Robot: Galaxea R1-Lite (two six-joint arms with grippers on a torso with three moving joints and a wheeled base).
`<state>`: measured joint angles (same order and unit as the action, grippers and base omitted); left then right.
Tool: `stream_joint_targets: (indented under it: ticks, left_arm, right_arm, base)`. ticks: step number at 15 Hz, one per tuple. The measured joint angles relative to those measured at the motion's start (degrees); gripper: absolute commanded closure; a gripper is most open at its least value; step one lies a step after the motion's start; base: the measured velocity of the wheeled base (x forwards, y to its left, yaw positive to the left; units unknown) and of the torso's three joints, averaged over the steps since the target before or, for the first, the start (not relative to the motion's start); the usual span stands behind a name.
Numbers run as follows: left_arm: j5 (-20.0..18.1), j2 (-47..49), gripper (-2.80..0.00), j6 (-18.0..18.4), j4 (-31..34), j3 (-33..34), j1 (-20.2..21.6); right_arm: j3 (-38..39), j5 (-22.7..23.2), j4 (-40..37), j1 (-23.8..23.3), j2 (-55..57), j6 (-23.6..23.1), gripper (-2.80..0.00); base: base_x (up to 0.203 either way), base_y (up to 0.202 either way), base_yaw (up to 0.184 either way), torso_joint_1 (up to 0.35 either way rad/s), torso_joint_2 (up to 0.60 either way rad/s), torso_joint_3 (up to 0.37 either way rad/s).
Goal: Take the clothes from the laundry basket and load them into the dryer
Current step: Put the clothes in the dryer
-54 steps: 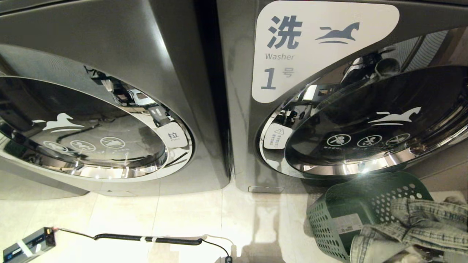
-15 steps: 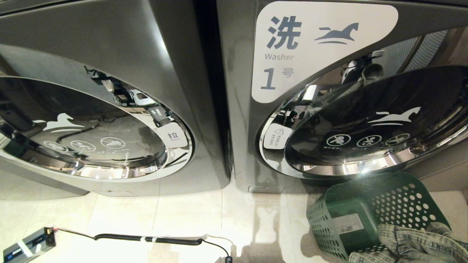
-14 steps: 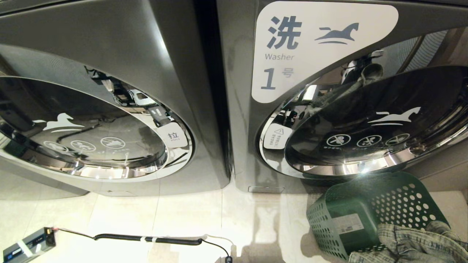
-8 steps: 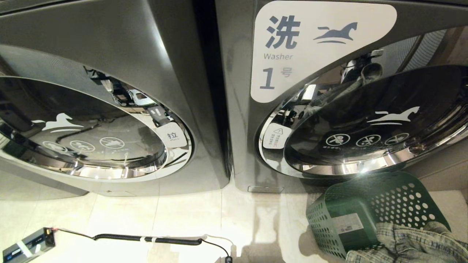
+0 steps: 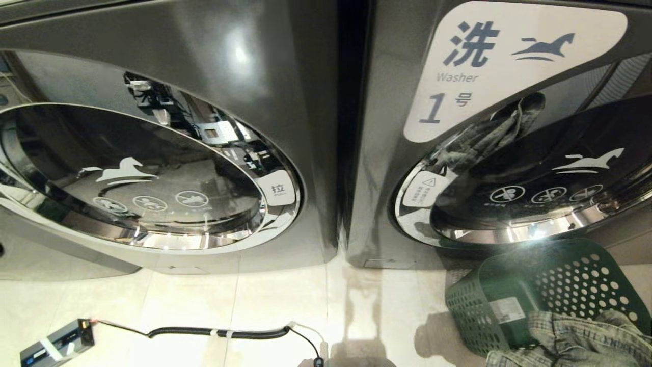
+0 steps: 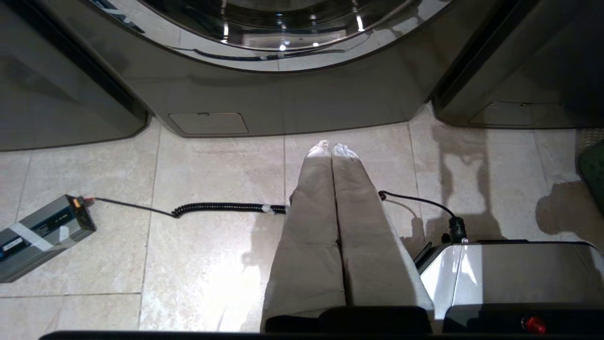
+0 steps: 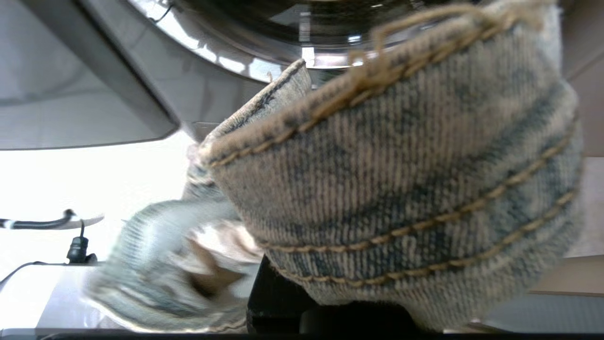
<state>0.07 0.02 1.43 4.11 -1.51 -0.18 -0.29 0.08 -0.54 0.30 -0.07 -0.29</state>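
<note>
Head view, green laundry basket on floor, denim garment at its mouth

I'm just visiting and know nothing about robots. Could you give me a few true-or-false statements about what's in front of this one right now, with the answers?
1. The right-hand machine is labelled a washer. True.
2. The green basket stands in front of the left machine. False: it is by the right one.
3. The left gripper holds denim. False: its fingers are shut on nothing, above the floor.
4. Both round doors are shut. True.
5. Denim hangs right in front of the right wrist camera. True.
</note>
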Motion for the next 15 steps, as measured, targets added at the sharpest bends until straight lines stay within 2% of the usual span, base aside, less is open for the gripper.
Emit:
stream_joint_targets:
  ticks: [15]
  left_arm:
    - [-0.2,0.0,0.00,0.0,0.0,-0.1,0.0]
  right_arm:
    - [0.2,0.1,0.3,0.0,0.0,0.1,0.00]
  base:
    - [0.000,0.194,-0.002,0.002,0.00,0.002]
